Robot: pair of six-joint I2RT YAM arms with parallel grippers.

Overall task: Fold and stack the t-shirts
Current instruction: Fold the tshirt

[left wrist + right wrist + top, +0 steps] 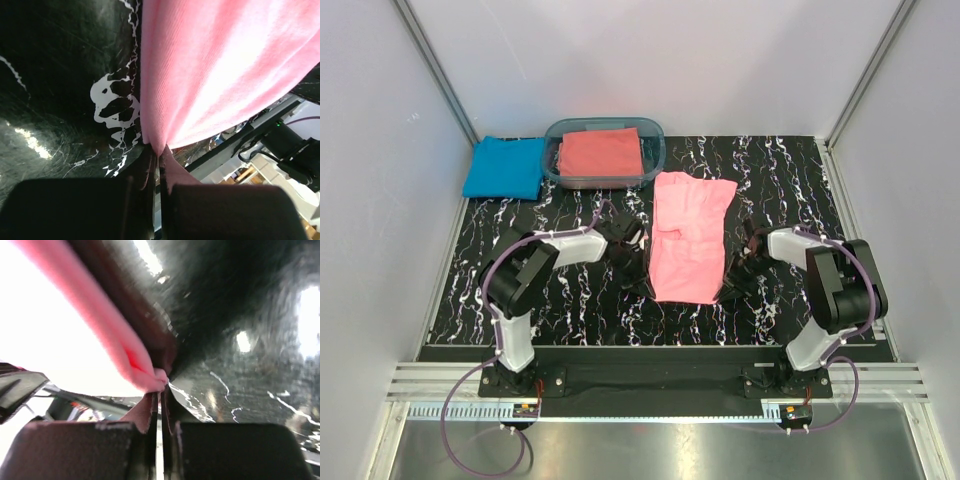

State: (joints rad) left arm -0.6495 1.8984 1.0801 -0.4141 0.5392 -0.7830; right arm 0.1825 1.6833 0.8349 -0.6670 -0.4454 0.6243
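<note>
Both arms bent, reaching inward, wrists low. Left gripper has its fingers pinched tight on the light pink t-shirt at its near-left corner; right gripper clamps the near-right corner.

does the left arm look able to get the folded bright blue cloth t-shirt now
Probably not yet: the left gripper is shut on a corner of the light pink cloth t-shirt. Nothing otherwise blocks the way to the blue t-shirt.

Both wrist views only catch a slice of the pink t-shirt before it runs off the frame, and the right wrist one is smeared too, counter all blur and cloth blown out white, so its weave can't be made out.
</note>
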